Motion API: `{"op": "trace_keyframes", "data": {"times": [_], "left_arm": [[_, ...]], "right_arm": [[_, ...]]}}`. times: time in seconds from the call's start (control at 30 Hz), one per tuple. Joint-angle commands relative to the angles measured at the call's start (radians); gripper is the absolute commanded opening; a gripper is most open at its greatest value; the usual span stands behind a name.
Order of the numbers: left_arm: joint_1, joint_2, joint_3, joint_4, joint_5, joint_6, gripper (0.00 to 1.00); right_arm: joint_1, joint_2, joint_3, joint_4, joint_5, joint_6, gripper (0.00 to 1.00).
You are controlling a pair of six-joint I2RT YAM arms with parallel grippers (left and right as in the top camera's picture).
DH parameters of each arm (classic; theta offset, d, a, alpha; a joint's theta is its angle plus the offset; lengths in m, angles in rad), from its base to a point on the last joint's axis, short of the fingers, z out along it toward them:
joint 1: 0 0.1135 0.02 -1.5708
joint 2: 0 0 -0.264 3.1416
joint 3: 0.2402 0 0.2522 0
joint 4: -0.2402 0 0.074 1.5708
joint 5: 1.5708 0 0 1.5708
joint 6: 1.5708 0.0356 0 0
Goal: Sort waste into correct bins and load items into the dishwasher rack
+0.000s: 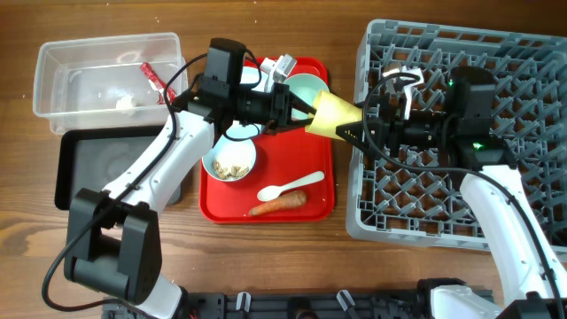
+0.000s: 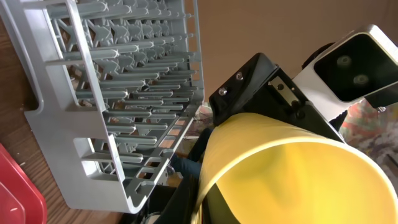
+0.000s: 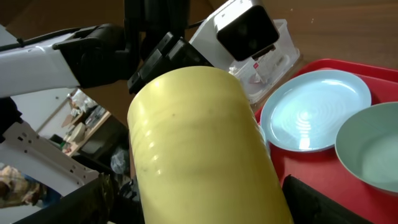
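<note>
Yellow cup point(image 1: 337, 117): my left claw point(image 1: 306, 112) is clamping it between red tray point(image 1: 312, 211) and dishwasher rack point(image 1: 416, 232); my right claw point(image 1: 358, 133) is straddling it, grip unclear. Wrapper point(image 1: 152, 78) is lying binned; bowls point(image 1: 304, 89), spoon point(image 1: 288, 186), carrot point(image 1: 276, 205) are waiting.

Bright, even light casts soft shadows; the cup point(image 3: 199, 143) shows mild glare and blurs close to both wrist cameras.

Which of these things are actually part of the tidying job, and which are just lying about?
Part of the job:
yellow cup, plate, bowl, second bowl holding crumbs, spoon, carrot piece, red wrapper, clear tub, black tray, rack.

Just lying about:
red tray, wooden table.
</note>
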Motion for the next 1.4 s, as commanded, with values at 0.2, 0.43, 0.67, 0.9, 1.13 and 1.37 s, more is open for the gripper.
{"op": "trace_keyframes", "data": {"times": [0.2,0.43,0.67,0.9,1.13,1.37], "left_arm": [[-0.002,-0.019,0.002,0.101,-0.021,-0.148,0.04],[-0.002,-0.019,0.002,0.119,-0.021,-0.169,0.04],[-0.002,-0.019,0.002,0.119,-0.021,-0.169,0.04],[-0.002,-0.019,0.002,0.119,-0.021,-0.169,0.04],[-0.002,-0.019,0.002,0.119,-0.021,-0.174,0.04],[-0.002,-0.019,0.002,0.119,-0.021,-0.192,0.04]], "right_arm": [[0.005,0.010,0.021,-0.019,-0.035,0.004,0.88],[0.005,0.009,0.021,-0.004,-0.017,0.004,0.88],[0.005,0.010,0.021,0.024,-0.017,0.004,0.78],[0.005,0.009,0.021,0.050,-0.016,0.005,0.73],[0.005,0.009,0.021,0.081,-0.024,0.004,0.74],[0.005,0.009,0.021,0.090,-0.028,0.004,0.63]]}}
